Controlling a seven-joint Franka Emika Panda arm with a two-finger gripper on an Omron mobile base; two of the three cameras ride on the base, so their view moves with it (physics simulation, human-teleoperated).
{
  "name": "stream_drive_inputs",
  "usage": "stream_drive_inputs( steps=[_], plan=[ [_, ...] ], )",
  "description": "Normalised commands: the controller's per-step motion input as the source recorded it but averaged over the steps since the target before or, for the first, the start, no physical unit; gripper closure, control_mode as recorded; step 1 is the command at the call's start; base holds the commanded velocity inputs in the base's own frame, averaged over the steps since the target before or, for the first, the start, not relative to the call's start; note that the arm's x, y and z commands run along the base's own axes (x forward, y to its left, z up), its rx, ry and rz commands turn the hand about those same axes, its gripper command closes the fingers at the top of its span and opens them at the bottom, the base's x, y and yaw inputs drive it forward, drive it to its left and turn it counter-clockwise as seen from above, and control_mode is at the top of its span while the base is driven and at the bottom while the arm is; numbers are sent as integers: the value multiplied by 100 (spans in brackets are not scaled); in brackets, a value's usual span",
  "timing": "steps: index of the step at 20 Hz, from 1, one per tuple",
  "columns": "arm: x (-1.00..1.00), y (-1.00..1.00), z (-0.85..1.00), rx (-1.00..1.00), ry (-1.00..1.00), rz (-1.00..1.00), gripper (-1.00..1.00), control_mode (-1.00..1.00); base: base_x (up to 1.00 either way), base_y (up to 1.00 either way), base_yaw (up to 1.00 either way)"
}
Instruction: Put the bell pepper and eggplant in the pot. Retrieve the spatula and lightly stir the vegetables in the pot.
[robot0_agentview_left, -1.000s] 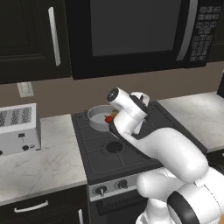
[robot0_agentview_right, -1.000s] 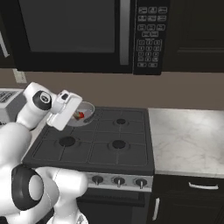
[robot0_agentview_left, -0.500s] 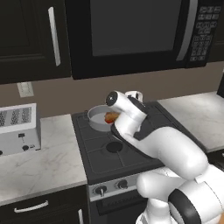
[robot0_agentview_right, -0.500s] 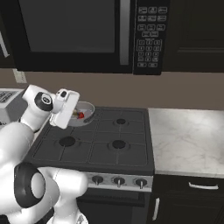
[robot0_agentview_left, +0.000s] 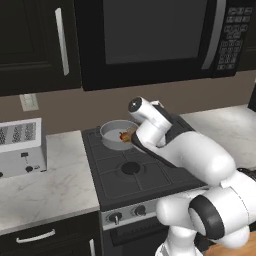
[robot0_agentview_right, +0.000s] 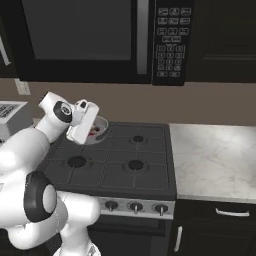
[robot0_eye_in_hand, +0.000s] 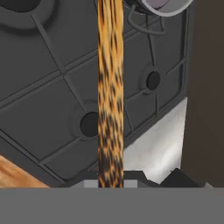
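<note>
Tool (robot0_eye_in_hand: 110, 181) is clamped shut on the spatula (robot0_eye_in_hand: 109, 87) handle, blade end reaching to the pot (robot0_agentview_left: 116, 134) on the rear-left burner of the stove (robot0_agentview_right: 120, 160). Bell pepper (robot0_agentview_right: 93, 131) looks to be inside the pot, though it's tiny here. Risks: long lever twists in the grip; a hard sweep shoves the shallow pot or flicks the pepper out.

Spatula (robot0_eye_in_hand: 109, 87) deeper over pot (robot0_agentview_left: 114, 135)

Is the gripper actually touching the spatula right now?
Touching. In the hand view the spatula handle runs straight down into the gripper, whose jaws are shut on it at the bottom, with no gap on either side.
</note>
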Motion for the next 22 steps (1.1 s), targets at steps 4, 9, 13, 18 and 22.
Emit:
stream_drive_inputs(
  steps=[4,9,13,18,22],
  plan=[
    [14,-1,5,0,6,-1,100,-100,0,0,0],
    [0,0,6,0,0,-1,100,-100,0,0,0],
    [1,-4,-9,0,0,0,100,-100,0,0,0],
    [10,-20,-15,0,-7,0,100,-100,0,0,0],
    [3,-29,0,0,-17,0,100,-100,0,0,0]
  ],
)
